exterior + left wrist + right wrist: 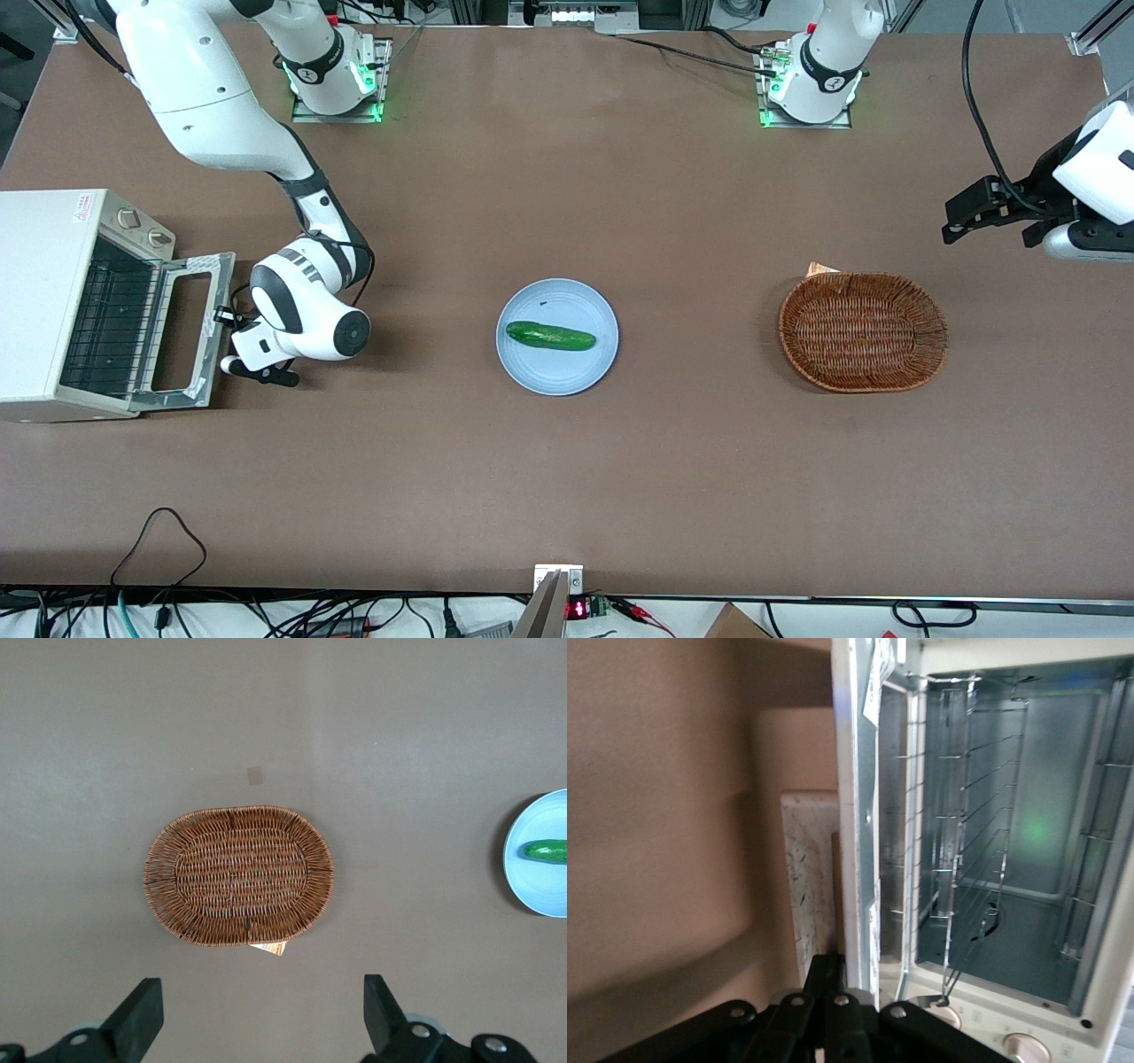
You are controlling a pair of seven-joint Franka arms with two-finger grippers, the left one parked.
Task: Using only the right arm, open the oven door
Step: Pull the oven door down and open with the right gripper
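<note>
- oven door (184, 330) folded partway down, silvery inner frame up, wire rack visible inside
- gripper (232, 341) at door's outer edge, fingers pressed together
- red label on oven top, unreadable

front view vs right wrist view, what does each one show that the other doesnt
Of the two, only the front view shows the blue plate with the cucumber, the wicker basket toward the parked arm's end, and the right arm whole.

Only the right wrist view shows the oven's inside up close: the wire rack and the metal back wall.

Both show the oven door swung open, and the gripper at the door's free edge; its fingers look shut in the wrist view.
</note>
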